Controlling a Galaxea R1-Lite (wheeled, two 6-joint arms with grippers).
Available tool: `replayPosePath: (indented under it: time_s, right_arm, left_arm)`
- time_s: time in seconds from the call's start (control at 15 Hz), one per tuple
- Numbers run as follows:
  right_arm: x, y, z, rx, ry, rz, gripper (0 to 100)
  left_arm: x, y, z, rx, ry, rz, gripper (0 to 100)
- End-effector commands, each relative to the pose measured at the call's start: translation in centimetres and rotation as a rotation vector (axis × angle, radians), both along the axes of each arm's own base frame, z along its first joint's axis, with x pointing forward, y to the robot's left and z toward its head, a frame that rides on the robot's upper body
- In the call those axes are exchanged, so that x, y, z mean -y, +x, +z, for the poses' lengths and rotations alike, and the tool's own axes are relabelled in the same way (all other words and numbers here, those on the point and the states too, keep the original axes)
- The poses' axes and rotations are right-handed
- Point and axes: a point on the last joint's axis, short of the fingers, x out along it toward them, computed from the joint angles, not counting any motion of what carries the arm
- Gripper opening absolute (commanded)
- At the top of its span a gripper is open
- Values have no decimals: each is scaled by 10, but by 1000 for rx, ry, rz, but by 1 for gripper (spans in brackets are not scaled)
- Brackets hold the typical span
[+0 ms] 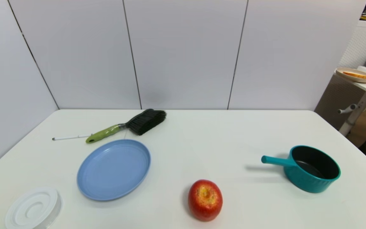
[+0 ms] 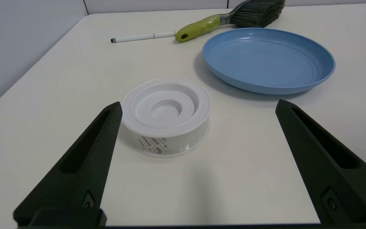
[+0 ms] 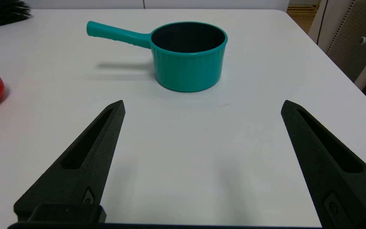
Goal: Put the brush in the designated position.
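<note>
White table (image 1: pixel 183 140): brush (image 1: pixel 129 126) lies flat (bristles far-right, handle near-left).

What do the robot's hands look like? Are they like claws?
A bit like claws. Each of the left gripper and the right gripper has two long matte black fingers, pointed like wedges. Each finger has a long sunken slot and a small round screw hole. No cables show.

From my seat, the brush (image 1: pixel 129 125) lies at the far left, hemmed by the white pen (image 1: pixel 70 137) touching its handle end and the blue plate (image 1: pixel 113 169) just in front; bare tabletop (image 1: pixel 208 140) opens between the plate and the teal pot (image 1: pixel 311 172), with the apple (image 1: pixel 205 199) nearer me
</note>
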Motion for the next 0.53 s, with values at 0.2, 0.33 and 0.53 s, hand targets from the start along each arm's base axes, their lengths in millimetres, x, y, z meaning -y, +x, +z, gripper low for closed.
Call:
replayPosePath:
  time_s: [0.2, 0.33, 0.53]
  right_arm:
    - [0, 0, 0, -3, 0, 1, 100]
    - [0, 0, 0, -3, 0, 1, 100]
    - [0, 0, 0, -3, 0, 1, 100]
  left_arm:
    - [0, 0, -1, -3, -12, 1, 100]
    - [0, 0, -1, -5, -12, 0, 100]
    - [0, 0, -1, -5, -12, 1, 100]
